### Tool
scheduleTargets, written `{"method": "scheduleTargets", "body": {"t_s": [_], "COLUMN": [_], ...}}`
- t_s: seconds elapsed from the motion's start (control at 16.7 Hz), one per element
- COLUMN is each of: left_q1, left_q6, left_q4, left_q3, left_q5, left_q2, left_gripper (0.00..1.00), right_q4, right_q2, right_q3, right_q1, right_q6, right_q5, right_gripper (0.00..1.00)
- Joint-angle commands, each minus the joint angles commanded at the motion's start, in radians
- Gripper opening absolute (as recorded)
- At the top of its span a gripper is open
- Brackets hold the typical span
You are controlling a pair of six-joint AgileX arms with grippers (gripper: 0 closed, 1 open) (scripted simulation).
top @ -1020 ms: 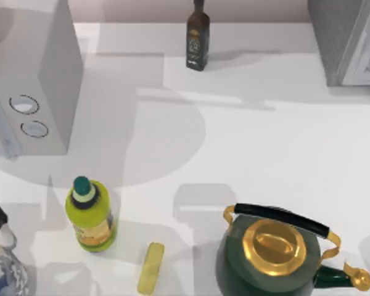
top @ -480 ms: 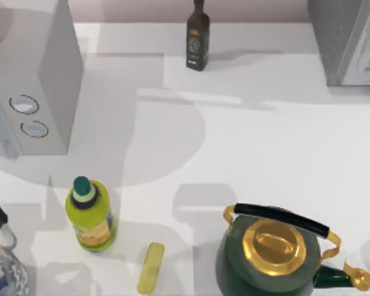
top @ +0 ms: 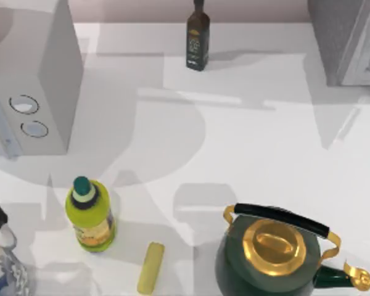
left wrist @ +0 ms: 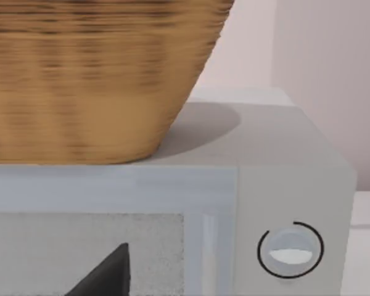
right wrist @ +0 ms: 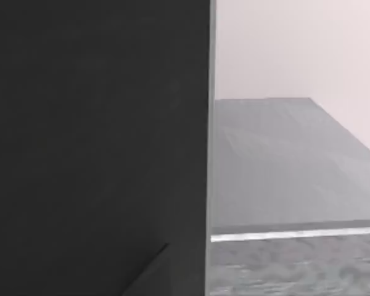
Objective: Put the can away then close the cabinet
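New: a grey shadow (top: 336, 126) now lies on the surface (top: 265, 154) just below the cabinet (top: 339, 43). It was not there a moment ago. Another small shadow has come up near the yellow-green bottle (top: 91, 216).
Not moved: every thing on the surface sits where it sat before.
What we think: something above is moving by the cabinet, most likely our right arm. So the work is going on at the cabinet, at the far right.
The can: we cannot tell where it is. It may be with the right arm or in the cabinet, but that is only a guess.
Right hand (right wrist: 155, 271): close to a dark flat panel, with a grey top beside it. We cannot tell if it is open, shut or holding anything.
Left hand (left wrist: 105, 276): parked in front of the microwave (top: 49, 74), which has a basket (left wrist: 98, 74) on top. We cannot tell its state either.
Around: a dark bottle (top: 198, 37) stands at the back, a green and gold kettle (top: 274, 253) at the front, a small yellow bar (top: 151, 268) beside it.
In the way: nothing stands close to the cabinet. The kettle and the bottles are well apart from it.
Left to do: we think the cabinet must be closed once the can is inside.
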Motion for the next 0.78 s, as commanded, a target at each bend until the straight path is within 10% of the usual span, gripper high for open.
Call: {"method": "scheduleTargets", "body": {"t_s": [0.48,0.78], "left_q1": [0.000,0.000], "left_q6": [0.000,0.000], "left_q4": [0.000,0.000], "left_q3": [0.000,0.000], "left_q5": [0.000,0.000], "left_q2": [0.000,0.000], "left_gripper": [1.00,1.00], "right_q4": [-0.017,-0.025], "right_q2": [-0.034,-0.043], "right_q3": [-0.021,-0.036], "right_q1": [0.648,0.793], "right_q6": [-0.009,0.001], "right_q5": [0.625,0.777], "right_gripper": [1.00,1.00]}}
